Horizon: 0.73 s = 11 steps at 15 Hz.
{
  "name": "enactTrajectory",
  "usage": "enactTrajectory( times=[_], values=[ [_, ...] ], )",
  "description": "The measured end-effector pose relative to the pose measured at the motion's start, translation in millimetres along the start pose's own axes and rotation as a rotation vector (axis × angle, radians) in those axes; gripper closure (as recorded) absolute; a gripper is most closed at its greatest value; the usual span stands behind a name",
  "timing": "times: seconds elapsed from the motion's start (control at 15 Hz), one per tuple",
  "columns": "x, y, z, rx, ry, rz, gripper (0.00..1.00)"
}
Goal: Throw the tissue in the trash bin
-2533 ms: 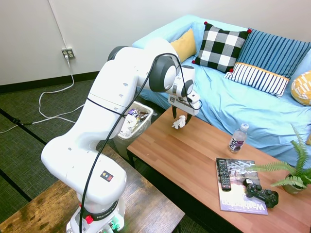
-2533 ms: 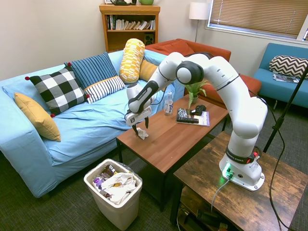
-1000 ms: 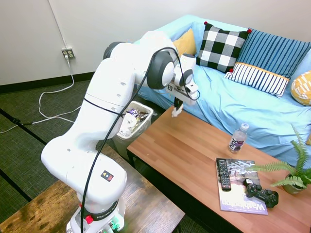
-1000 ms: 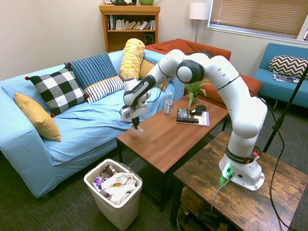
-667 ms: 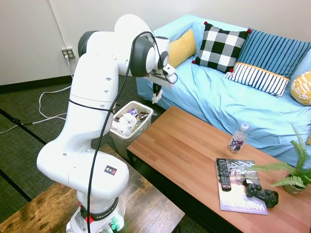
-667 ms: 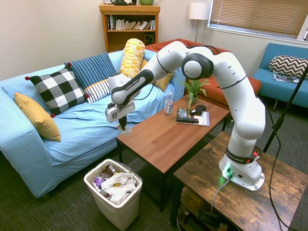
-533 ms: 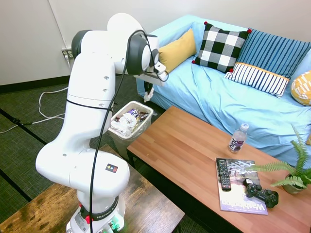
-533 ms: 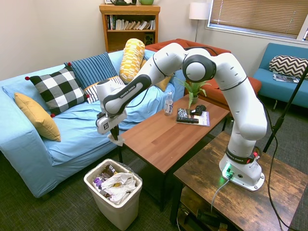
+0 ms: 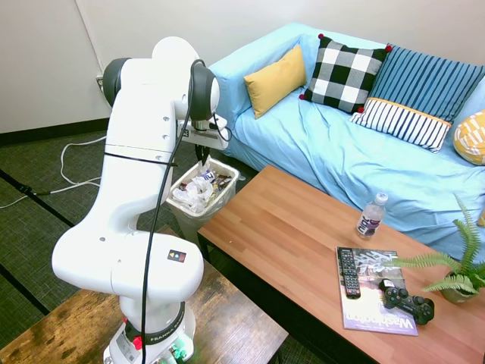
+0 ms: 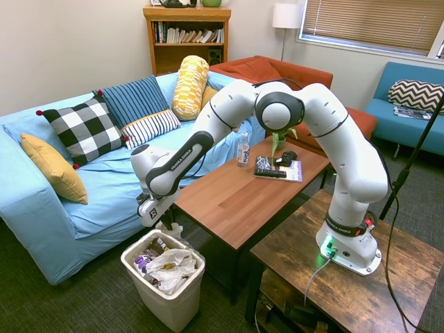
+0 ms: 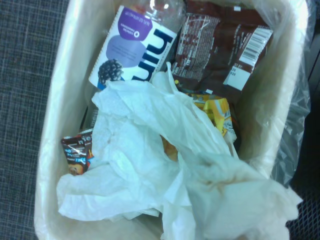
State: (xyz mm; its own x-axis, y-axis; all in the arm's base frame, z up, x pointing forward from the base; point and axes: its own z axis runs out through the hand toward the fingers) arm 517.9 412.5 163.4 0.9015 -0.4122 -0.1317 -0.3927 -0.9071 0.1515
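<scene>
One end effector point(image 10: 168, 225) hangs just above the trash bin point(image 10: 142, 283), its fingers pinched on the tissue point(image 10: 172, 228), a small white wad poised over the bin's rim on the counter side. Inside the bin lie larger crumpled white papers point(image 11: 150, 165), dark wrappers point(image 11: 220, 55) and a purple-labelled bottle point(image 11: 135, 47). Beside the bin stands the wooden counter point(image 10: 239, 191), bearing a water bottle point(image 10: 243, 149), a magazine point(image 9: 371, 292), a remote point(image 9: 348, 272) and a game controller point(image 9: 405, 299)

The small crumpled white tissue point(image 10: 171, 228) is hanging just above the pale trash bin point(image 10: 182, 300), which is standing upright on the floor, nearly full.
</scene>
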Motion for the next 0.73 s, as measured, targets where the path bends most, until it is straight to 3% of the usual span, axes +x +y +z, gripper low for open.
enactTrajectory(
  times=[0.73],
  values=[
    [11,2,-8,-0.013,-0.001,0.005,0.00]
  ],
)
